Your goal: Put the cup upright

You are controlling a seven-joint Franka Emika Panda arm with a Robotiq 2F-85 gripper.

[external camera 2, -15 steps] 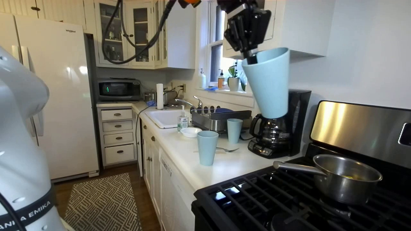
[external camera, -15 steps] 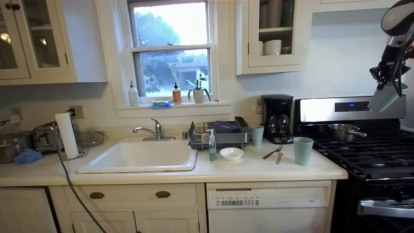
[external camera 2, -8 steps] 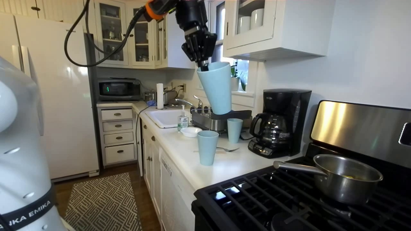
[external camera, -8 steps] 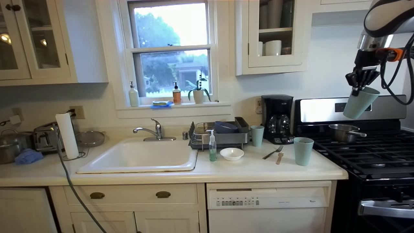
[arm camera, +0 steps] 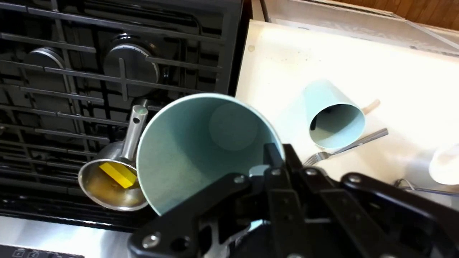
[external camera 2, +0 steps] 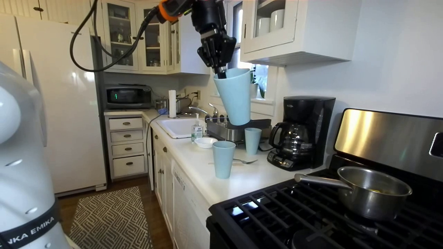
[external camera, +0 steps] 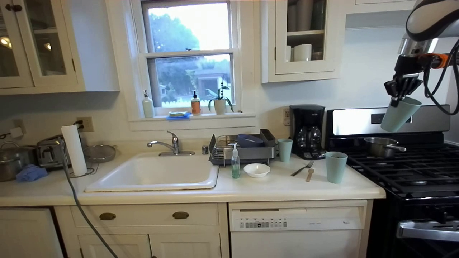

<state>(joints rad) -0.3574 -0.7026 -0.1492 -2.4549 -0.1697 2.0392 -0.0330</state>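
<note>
Just below the gripper (external camera 2: pixel 221 74) hangs the cup (external camera 2: pixel 235 102), a pale teal tumbler clasped at its rim, tilted with its mouth upward and held in the air in both exterior views. The fingers (arm camera: pixel 273 157) stand narrow, 1 inside the cup and 1 outside, with the thin wall pinched between them. In the wrist view, to the right of the fingers, a matching tumbler (arm camera: pixel 333 118) stands on the counter (arm camera: pixel 279 68) near a fork (arm camera: pixel 358 143); to their left, a saucepan (arm camera: pixel 111 152) sits on the stove (arm camera: pixel 231 43) with a yellow block (arm camera: pixel 118 174) in it. In an exterior view, lower than the gripper and off to its right, a further tumbler (external camera 2: pixel 253 141) stands upright just beside the dish rack (external camera 2: pixel 228 134), and the coffee maker (external camera 2: pixel 301 135) sits farther right. Straight below the gripper in that view, the matching tumbler stands upright too.
</note>
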